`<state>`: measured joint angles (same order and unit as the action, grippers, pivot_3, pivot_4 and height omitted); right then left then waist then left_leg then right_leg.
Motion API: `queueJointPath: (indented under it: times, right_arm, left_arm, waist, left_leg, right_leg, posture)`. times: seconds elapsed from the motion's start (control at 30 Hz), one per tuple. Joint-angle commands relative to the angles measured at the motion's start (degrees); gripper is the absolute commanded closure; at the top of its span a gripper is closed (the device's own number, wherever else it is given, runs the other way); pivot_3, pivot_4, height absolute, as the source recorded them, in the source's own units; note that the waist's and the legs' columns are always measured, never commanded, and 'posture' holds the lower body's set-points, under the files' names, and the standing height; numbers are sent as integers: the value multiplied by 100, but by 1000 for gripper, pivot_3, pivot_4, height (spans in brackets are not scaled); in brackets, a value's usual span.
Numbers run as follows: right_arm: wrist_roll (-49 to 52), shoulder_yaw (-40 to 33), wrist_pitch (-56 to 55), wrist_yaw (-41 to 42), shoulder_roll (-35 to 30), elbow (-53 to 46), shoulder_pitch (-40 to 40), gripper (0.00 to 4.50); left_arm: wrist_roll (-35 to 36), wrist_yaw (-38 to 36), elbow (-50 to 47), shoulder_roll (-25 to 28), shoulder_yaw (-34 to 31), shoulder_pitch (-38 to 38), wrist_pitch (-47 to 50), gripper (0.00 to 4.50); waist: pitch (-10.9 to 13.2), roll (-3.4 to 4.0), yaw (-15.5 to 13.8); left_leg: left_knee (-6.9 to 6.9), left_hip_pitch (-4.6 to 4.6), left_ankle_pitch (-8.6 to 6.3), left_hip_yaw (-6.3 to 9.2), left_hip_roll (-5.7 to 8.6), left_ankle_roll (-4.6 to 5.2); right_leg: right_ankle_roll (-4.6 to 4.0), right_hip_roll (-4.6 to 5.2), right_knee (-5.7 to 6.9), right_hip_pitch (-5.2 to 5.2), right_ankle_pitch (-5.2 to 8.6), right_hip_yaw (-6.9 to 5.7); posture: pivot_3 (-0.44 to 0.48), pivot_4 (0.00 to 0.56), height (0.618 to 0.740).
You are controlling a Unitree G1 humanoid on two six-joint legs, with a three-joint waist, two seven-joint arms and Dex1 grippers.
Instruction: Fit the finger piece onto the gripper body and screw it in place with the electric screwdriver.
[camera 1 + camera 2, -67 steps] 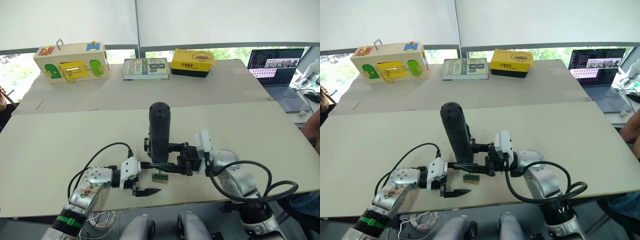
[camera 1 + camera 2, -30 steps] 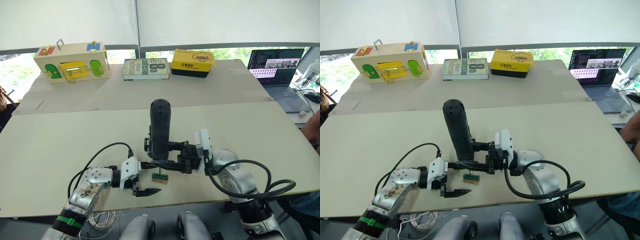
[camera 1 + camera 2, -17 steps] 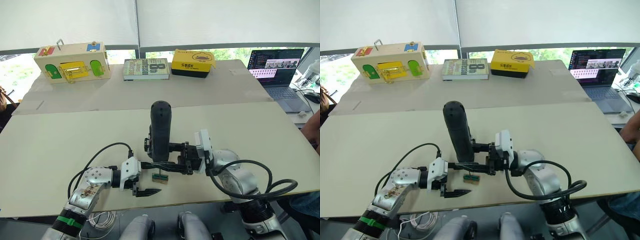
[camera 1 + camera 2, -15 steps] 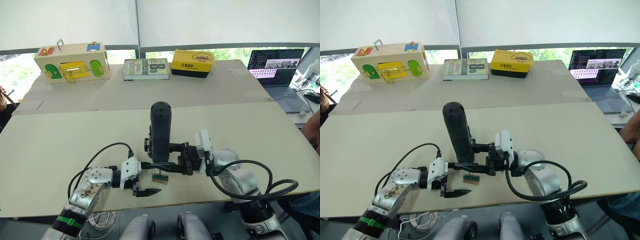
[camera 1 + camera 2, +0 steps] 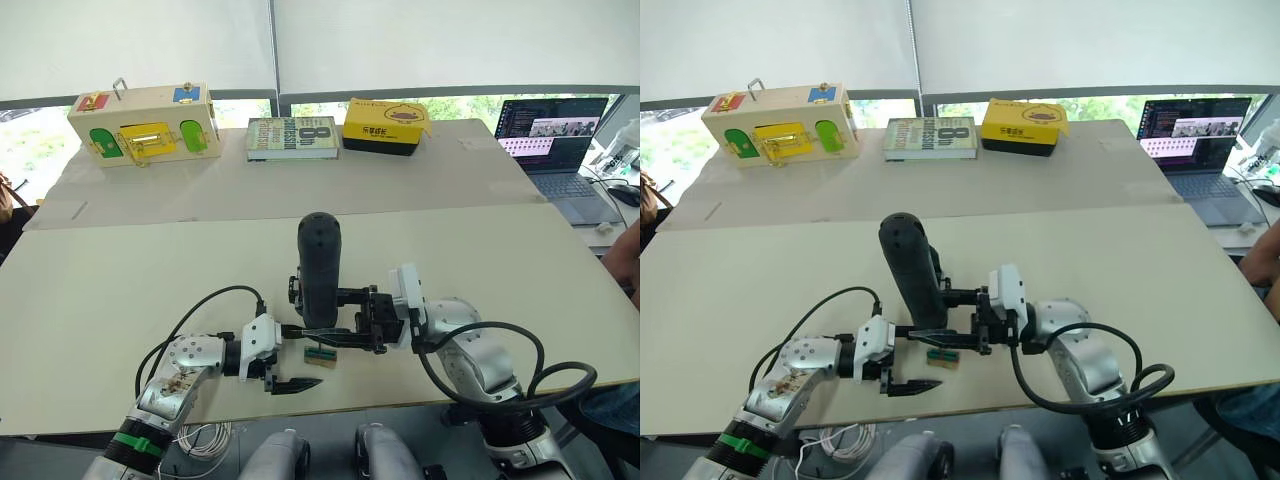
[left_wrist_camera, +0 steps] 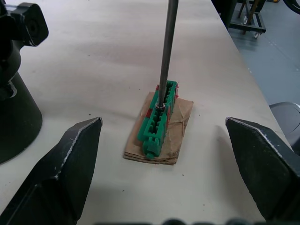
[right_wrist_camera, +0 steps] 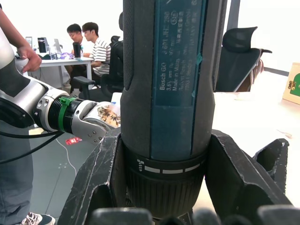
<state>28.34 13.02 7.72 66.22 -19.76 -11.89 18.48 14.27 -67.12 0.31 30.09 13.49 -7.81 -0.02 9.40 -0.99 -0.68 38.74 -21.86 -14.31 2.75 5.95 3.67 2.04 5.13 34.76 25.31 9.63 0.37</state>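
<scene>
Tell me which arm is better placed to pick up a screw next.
Right. The right gripper grips the electric screwdriver, whose bit rests on the green-and-tan piece. The left gripper is open beside it.

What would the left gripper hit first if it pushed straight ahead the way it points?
Most likely the green-and-tan piece, which lies straight ahead between the left gripper's open fingers, with the screwdriver bit standing on it. Depth is hard to judge.

The electric screwdriver (image 5: 320, 268) hides most of the gripper body (image 5: 295, 288) behind it.
</scene>
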Motion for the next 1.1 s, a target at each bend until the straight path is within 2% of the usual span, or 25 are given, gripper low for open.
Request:
queueJointPath:
  times: [0.03, 0.23, 0.37, 0.6, 0.87, 1.0, 1.1]
  right_arm:
    - [294, -170, 13, 20, -2, -403, 199, 2580]
    - [495, -237, 204, -56, -13, -632, 286, 2580]
    - [585, -267, 301, -93, -27, -747, 307, 2580]
    - [945, -478, 609, -270, -151, -1100, 520, 2580]
    - [1399, -779, 1037, -523, -323, -1495, 868, 2580]
    - [1626, -934, 1218, -625, -439, -1585, 1040, 2580]
    - [1809, -1071, 1355, -694, -512, -1599, 1135, 2580]
  left_arm:
    - [130, -108, 57, -12, -11, 140, -76, 59]
    - [515, -232, -94, 63, -257, 235, -46, 59]
    - [650, -275, -159, 93, -349, 271, -4, 59]
    - [1580, -357, -801, 174, -973, 536, 370, 59]
    - [2065, -399, -1072, 634, -1631, 692, 826, 59]
    - [2182, -144, -930, 569, -2004, 590, 875, 59]
    - [2182, -225, -815, 559, -2069, 531, 866, 59]
  waist:
    - [0, 0, 3]
    - [0, 0, 7]
    - [0, -1, 8]
    - [4, -4, 12]
    - [6, -4, 10]
    - [6, -5, 9]
    - [7, -5, 2]
  left_leg:
    - [0, -1, 0, 0, 0, 0]
    - [0, -30, 0, -1, 0, 2]
    - [2, -48, 4, -3, 1, 6]
    - [3, -56, 4, -4, 1, 6]
    - [3, -56, 4, -4, 1, 6]
    - [3, -56, 4, -4, 1, 8]
    - [3, -57, 5, -4, 1, 8]
  right_leg:
    - [0, 0, 0, 1, 0, 0]
    - [-9, 0, 5, 38, -6, 3]
    - [-48, -1, 13, 65, -30, 3]
    - [-48, -1, 12, 74, -29, 1]
    - [-48, -1, 11, 74, -29, 1]
    - [-48, -2, 11, 74, -29, 0]
    - [-49, -1, 11, 74, -30, 0]
  posture:
    - [0, 150, 740]
    - [0, 150, 740]
    - [0, 150, 740]
    - [0, 150, 740]
    - [0, 150, 740]
    - [0, 150, 740]
    - [0, 150, 740]
